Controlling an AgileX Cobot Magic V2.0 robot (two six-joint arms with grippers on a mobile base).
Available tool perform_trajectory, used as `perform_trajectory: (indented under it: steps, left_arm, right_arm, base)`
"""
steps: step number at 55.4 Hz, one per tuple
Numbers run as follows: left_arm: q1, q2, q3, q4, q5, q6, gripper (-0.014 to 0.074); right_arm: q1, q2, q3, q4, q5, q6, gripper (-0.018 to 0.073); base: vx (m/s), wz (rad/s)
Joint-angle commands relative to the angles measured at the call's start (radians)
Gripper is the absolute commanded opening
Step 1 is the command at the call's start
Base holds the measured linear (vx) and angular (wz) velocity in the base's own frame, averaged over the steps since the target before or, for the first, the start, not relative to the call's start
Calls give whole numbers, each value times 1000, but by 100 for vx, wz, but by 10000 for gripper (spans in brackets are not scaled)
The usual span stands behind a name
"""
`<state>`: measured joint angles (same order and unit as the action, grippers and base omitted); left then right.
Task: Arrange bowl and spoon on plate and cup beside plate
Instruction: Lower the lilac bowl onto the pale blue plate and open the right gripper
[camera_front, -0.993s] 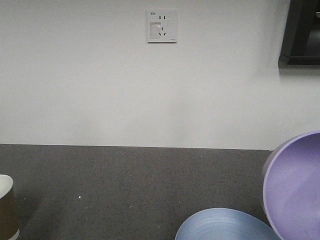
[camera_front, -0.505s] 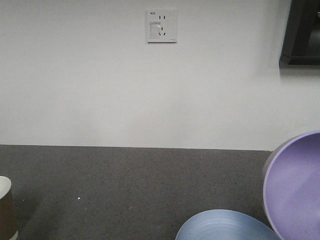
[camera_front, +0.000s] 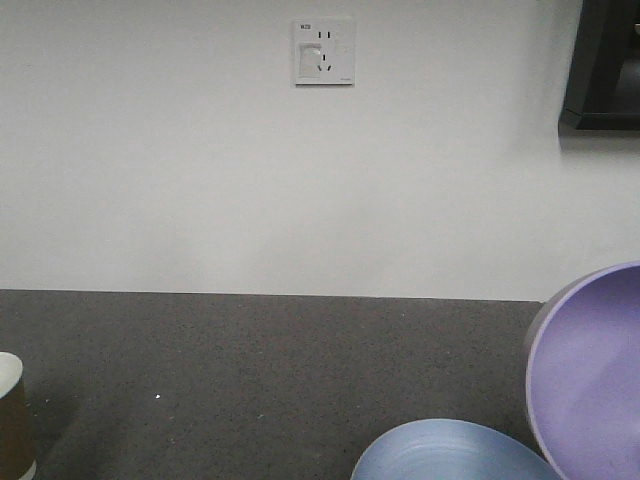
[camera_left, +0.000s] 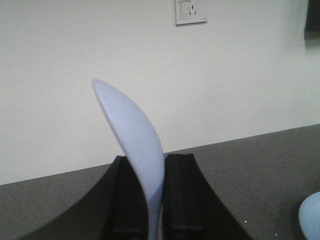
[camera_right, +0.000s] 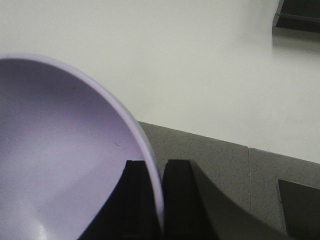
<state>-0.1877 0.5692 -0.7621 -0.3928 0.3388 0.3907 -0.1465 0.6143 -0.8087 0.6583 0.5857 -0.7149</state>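
the small lavender-purple matte bowl (camera_front: 590, 380) hangs tilted on edge just right of the round pale blue flat plate (camera_front: 450, 455) on the dark counter (camera_front: 250, 370), its rim pinched tight in the right gripper (camera_right: 156, 167); i'd level it over the plate's middle and lower gently before releasing (a tilted drop could skate off). the left gripper (camera_left: 150, 167) is clamped on the short pale blue-white soup spoon (camera_left: 132, 135), held upright, and should wait clear

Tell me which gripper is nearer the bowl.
Right. The right gripper is clamped on the rim of the bowl, so it is touching it. The left gripper holds the spoon upright, and no bowl shows in its wrist view.
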Motion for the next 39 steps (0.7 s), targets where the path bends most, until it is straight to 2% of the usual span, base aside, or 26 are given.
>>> perform_trajectory:
  steps: [1,28,39]
  left_arm:
    - [-10,6,-24,-17,-78,-1,3]
    - [-10,10,-24,-17,-109,-2,3]
    - [-10,10,-24,-17,-101,-2,3]
  right_arm:
    - [1,2,-29,28,-71,-8,-8]
    - [1,34,-29,80,-53,-1,-8]
    - [25,205,-34,26,50,146,-8]
  base:
    - [0,0]
    - [0,0]
    - [0,0]
